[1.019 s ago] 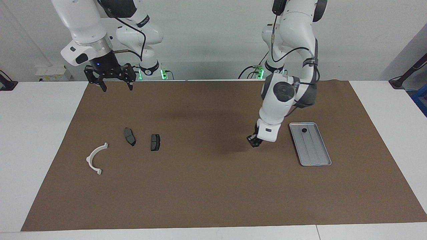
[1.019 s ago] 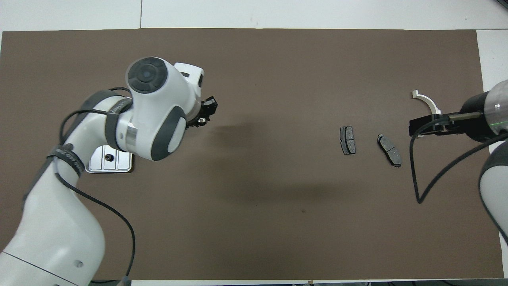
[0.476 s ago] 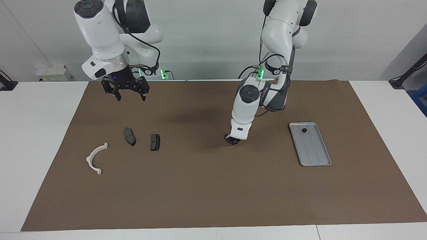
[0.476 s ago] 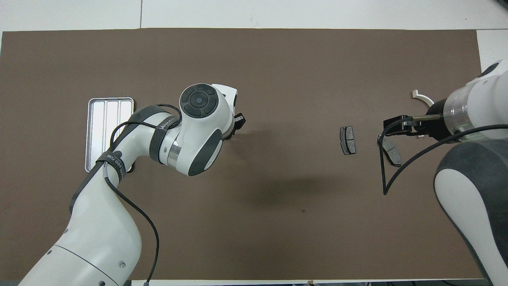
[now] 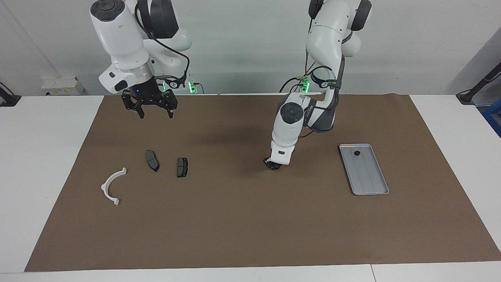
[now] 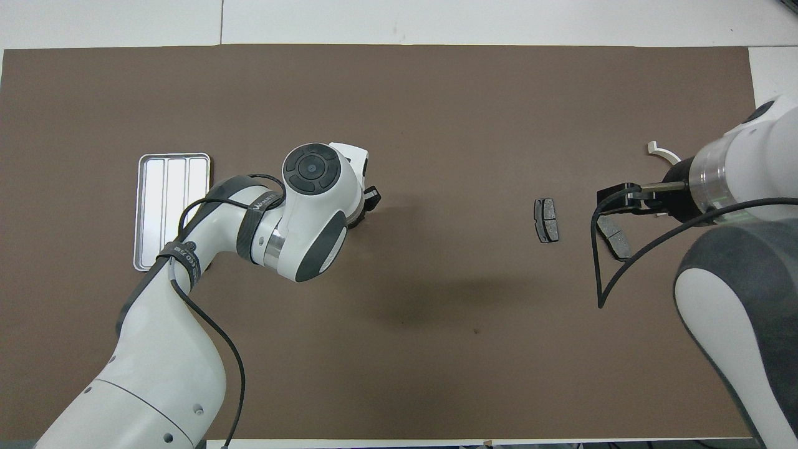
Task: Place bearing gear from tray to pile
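bearing gear (image 5: 356, 153): small, dark, round, in tray (image 5: 372, 191) | left pincer (image 5: 271, 164): grip unreadable | right pincer (image 5: 154, 112): apart

Left gripper (image 5: 273, 164) grip unreadable.

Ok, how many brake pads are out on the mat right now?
2, side by side at the right arm's end: one brake pad toward the middle, the other brake pad between it and the white half-ring bracket. None looks hidden.

One high camera faces the robots across the wide brown table mat (image 5: 250, 219), another looks steeply down from above their end, both sharing the mat around the left claw (image 5: 272, 164).
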`<state>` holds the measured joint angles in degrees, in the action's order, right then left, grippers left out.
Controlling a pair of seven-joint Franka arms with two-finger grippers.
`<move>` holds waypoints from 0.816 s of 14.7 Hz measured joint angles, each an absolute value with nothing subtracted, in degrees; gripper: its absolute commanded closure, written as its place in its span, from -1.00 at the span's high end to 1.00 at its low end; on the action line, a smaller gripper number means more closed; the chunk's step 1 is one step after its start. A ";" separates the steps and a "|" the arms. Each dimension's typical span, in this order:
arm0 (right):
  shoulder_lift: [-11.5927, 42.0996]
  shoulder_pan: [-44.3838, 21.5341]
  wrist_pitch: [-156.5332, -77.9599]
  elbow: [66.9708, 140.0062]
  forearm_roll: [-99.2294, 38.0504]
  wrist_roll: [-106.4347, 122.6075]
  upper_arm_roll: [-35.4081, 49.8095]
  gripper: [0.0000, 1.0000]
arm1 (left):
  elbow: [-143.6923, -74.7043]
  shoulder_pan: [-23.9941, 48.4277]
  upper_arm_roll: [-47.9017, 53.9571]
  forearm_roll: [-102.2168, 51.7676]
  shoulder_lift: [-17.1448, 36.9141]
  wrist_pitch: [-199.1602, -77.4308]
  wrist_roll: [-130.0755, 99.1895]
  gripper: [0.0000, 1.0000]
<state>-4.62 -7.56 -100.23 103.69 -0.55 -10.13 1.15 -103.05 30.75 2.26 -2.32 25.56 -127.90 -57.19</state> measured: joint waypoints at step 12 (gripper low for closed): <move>-4.08 -13.32 -102.60 104.16 -0.63 -21.55 1.28 1.00 | -111.68 22.81 1.10 0.86 15.64 -125.18 -38.79 1.00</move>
<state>-4.08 -13.32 -102.60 104.16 -0.63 -21.55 1.28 -111.68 22.81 1.10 0.86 15.64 -125.18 -38.79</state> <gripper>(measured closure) 0.000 0.000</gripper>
